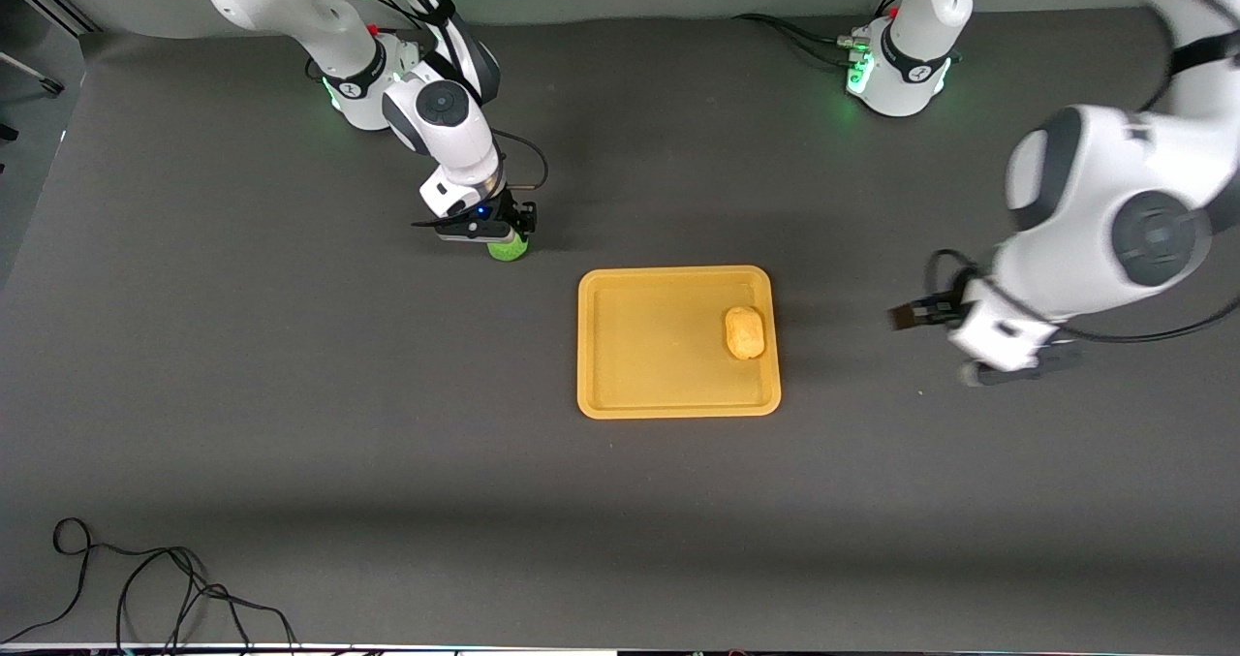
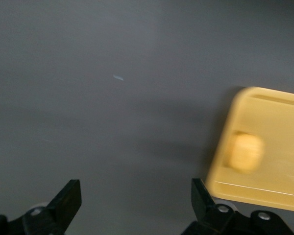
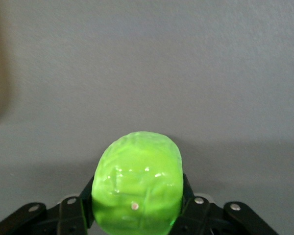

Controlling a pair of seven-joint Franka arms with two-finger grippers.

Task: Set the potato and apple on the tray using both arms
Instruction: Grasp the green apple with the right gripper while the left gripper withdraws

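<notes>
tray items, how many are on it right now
1. Only the potato lies on the tray, at its end toward the left arm. The apple is off the tray, between the right gripper's fingers.

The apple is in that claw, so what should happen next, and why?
Probably the right gripper, shut on the apple, should carry it over the tray. The potato already lies there, and the left gripper is open, off the tray.

- Arms: white glossy shells, round grey-black joint caps.
- Bases: green lights, black cables.
- Left gripper [image 2: 134, 205]: black fingers, silver screws.
- Right gripper [image 3: 137, 208]: black, silver screws.
</notes>
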